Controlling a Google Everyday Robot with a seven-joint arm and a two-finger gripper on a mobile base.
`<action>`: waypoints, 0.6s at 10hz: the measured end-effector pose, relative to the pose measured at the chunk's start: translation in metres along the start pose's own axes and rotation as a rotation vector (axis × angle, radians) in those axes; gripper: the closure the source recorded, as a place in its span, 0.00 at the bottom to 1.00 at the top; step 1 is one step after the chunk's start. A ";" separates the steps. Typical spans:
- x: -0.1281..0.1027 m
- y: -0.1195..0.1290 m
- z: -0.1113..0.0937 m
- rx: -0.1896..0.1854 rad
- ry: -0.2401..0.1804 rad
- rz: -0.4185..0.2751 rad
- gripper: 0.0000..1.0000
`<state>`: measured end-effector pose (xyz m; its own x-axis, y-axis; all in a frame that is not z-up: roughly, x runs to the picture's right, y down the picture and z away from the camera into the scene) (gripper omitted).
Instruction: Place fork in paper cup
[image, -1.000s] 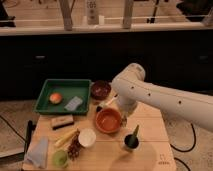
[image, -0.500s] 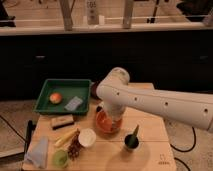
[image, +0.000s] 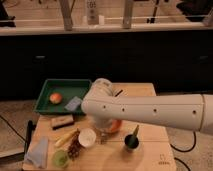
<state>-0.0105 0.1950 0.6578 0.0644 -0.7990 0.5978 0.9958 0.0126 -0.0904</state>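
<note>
The white paper cup (image: 87, 137) stands on the wooden table (image: 150, 155), left of the orange bowl (image: 115, 126), which my arm mostly covers. My gripper (image: 102, 134) hangs below the white arm (image: 150, 112), just right of the paper cup and over the near edge of the orange bowl. I cannot make out the fork; the arm may hide it. The dark green cup (image: 131, 142) stands to the right with a green stick in it. The light green cup (image: 61, 158) is at the front left.
A green tray (image: 47, 107) at the back left holds an orange fruit (image: 56, 98) and a blue item (image: 74, 104). A brown bar (image: 62, 122), a yellow item (image: 64, 140), dark grapes (image: 75, 148) and a blue cloth (image: 39, 151) lie at the left.
My arm has swung left and forward across the table. It now covers the dark bowl and most of the orange bowl, and the gripper has come close to the paper cup.
</note>
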 end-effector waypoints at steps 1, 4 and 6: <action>-0.005 -0.008 0.001 -0.003 -0.004 -0.014 1.00; -0.014 -0.034 0.004 -0.011 -0.014 -0.055 1.00; -0.019 -0.049 0.004 -0.015 -0.016 -0.077 1.00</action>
<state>-0.0602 0.2124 0.6544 -0.0114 -0.7873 0.6164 0.9968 -0.0579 -0.0556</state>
